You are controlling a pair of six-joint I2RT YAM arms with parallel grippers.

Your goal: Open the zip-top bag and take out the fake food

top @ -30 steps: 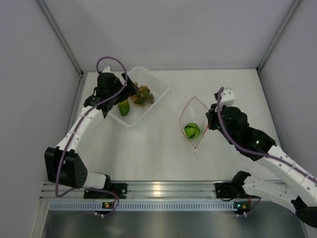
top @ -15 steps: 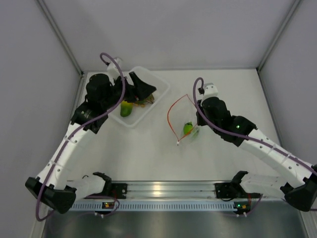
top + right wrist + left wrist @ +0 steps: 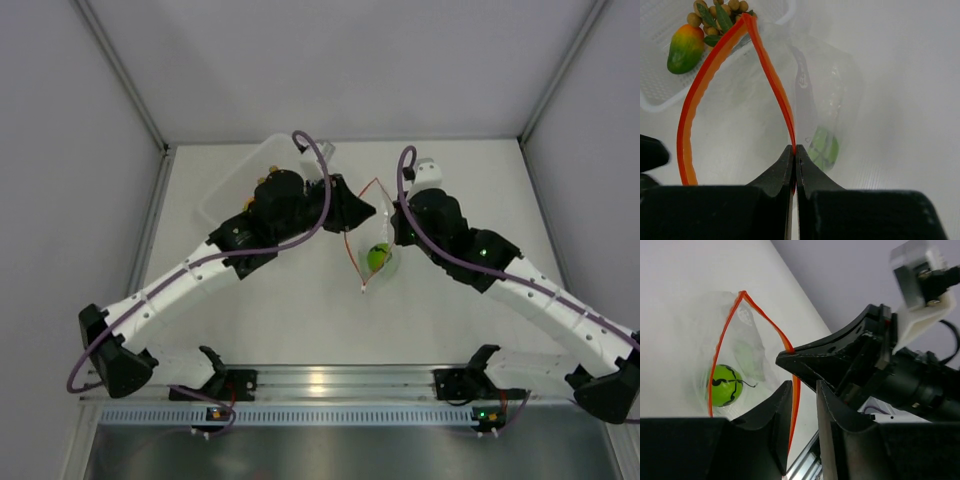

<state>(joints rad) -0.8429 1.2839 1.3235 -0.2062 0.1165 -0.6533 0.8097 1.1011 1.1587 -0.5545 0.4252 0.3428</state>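
Observation:
The zip-top bag (image 3: 372, 232) is held up over the table with its red-orange mouth spread wide. My right gripper (image 3: 393, 228) is shut on the right side of the zip strip (image 3: 771, 75); its fingertips (image 3: 794, 150) pinch it. My left gripper (image 3: 362, 214) is at the bag's near lip. Its jaws (image 3: 804, 390) stand narrowly apart with nothing between them. One piece of the fake food, a green ball (image 3: 723, 385), rests in the bag's bottom (image 3: 822, 147). The mango (image 3: 684, 48) and the brown cluster (image 3: 722, 12) lie in the tray.
The rigid clear tray (image 3: 228, 193) sits at the back left, mostly covered by my left arm in the top view; its meshed floor (image 3: 660, 90) shows in the right wrist view. Grey walls close in the table on three sides.
My left arm has swung from the tray across to the bag, its jaws narrowing near the zip strip. The right gripper has carried the bag slightly left and kept its hold.

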